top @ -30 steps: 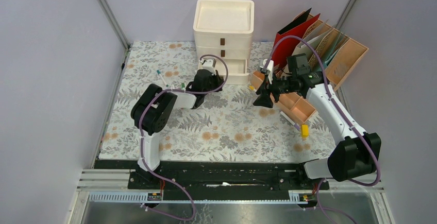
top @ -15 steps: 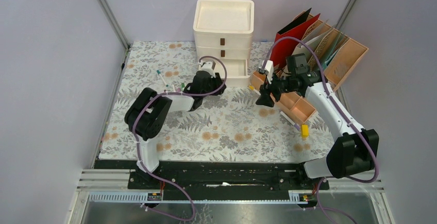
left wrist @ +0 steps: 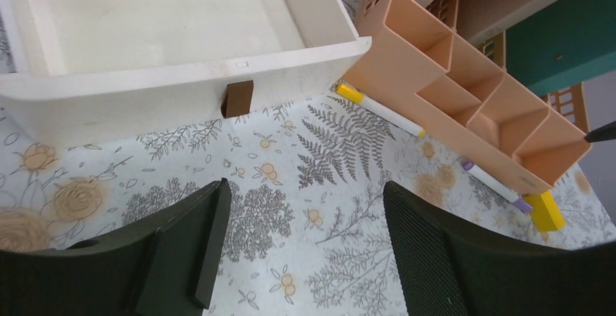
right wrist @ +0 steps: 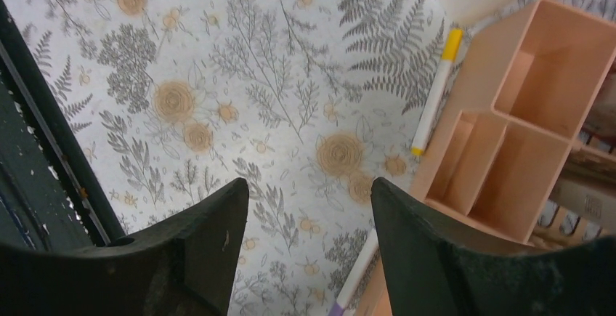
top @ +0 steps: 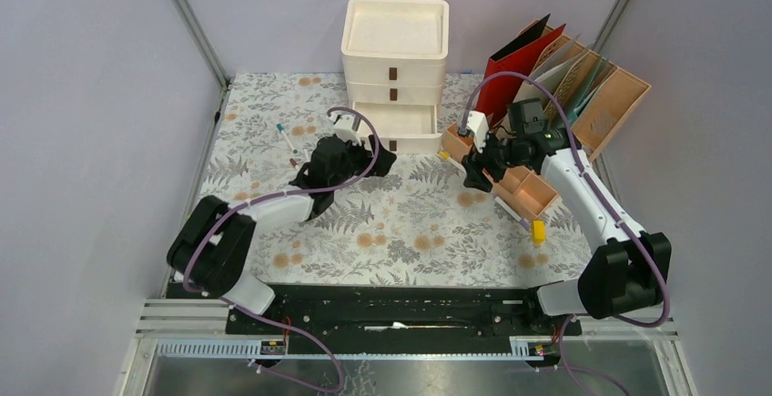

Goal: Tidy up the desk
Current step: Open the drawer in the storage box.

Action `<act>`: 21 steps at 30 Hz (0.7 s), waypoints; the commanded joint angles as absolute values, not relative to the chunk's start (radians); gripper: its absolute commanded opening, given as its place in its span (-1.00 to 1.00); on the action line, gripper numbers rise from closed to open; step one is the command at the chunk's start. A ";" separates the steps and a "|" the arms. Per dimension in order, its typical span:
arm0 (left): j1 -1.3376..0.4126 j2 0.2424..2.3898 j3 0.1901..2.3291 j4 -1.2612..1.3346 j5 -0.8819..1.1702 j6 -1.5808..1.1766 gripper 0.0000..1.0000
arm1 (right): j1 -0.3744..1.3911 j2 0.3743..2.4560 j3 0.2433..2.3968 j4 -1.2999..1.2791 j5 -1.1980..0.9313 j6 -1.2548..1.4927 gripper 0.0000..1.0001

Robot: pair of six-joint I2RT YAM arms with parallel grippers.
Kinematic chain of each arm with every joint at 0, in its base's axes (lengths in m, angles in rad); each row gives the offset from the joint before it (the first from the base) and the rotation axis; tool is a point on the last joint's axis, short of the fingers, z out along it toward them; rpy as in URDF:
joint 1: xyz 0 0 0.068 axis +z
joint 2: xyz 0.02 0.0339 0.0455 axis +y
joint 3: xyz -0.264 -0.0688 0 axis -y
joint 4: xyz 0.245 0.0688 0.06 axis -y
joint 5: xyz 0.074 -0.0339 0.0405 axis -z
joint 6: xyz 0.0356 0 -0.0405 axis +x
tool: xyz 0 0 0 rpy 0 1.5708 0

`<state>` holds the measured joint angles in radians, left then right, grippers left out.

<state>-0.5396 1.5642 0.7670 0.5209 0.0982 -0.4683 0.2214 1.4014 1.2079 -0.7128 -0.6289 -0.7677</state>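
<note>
the fern-print tabletop [top: 401,241] spreads across the workspace, with a white drawer unit [top: 396,41] at its back edge and a peach organizer [top: 523,187] beside that. the left end effector [left wrist: 301,207] gapes wide and empty before the open drawer [left wrist: 145,11]; the right end effector [right wrist: 309,200], likewise wide and empty, hangs beside the organizer.

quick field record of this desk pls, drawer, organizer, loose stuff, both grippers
bottom drawer: pulled out, looks empty
peach organizer: right of drawer, compartments in view look empty
loose on desk: yellow-capped marker, purple-capped marker, yellow block, all beside organizer
left gripper: open, empty, over cloth before the drawer
right gripper: open, empty, over cloth beside organizer
</note>
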 commanded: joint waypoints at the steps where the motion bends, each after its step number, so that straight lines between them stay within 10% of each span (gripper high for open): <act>1: -0.538 1.420 0.713 0.535 0.083 -0.413 0.68 | 0.216 1.327 1.162 -0.777 -0.512 -0.810 0.40; 21: -0.458 0.771 0.359 0.308 -0.030 -0.501 0.97 | 0.209 1.358 0.933 -0.547 -0.229 -0.721 0.36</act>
